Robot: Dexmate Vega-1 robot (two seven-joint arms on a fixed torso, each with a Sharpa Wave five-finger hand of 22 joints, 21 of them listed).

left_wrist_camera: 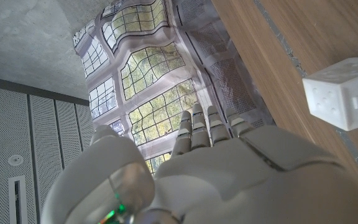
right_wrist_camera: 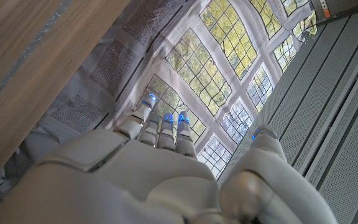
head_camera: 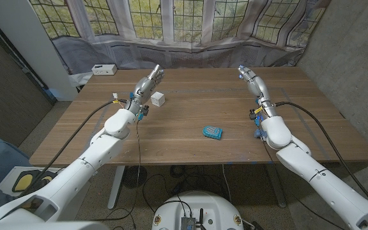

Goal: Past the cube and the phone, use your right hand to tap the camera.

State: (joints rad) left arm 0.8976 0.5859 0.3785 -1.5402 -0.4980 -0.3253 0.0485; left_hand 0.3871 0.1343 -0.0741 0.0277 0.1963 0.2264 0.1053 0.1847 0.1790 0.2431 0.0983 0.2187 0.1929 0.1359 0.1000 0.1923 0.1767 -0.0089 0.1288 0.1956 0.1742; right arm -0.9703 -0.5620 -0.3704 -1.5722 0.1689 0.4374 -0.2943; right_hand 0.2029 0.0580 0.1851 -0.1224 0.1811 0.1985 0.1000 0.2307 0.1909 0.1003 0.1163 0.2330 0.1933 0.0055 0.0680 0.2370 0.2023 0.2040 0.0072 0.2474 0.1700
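Observation:
A white cube (head_camera: 157,98) stands on the wooden table (head_camera: 190,147) left of centre; it also appears in the left wrist view, cube (left_wrist_camera: 347,93). A small blue flat rectangular object (head_camera: 213,132) lies near the middle. At the far left corner sits a small white boxy device (head_camera: 103,69). My left hand (head_camera: 147,85) is raised just beside the cube, fingers straight and apart, holding nothing. My right hand (head_camera: 251,80) hovers over the table's far right part, fingers extended, empty, well away from all three objects. Both wrist views show the hands' palms, left hand (left_wrist_camera: 210,168) and right hand (right_wrist_camera: 160,174).
A grey draped cloth (head_camera: 190,51) with leaded windows above it runs behind the table's far edge. A concrete wall (head_camera: 356,57) stands at the right. Cables trail along both arms and under the table front.

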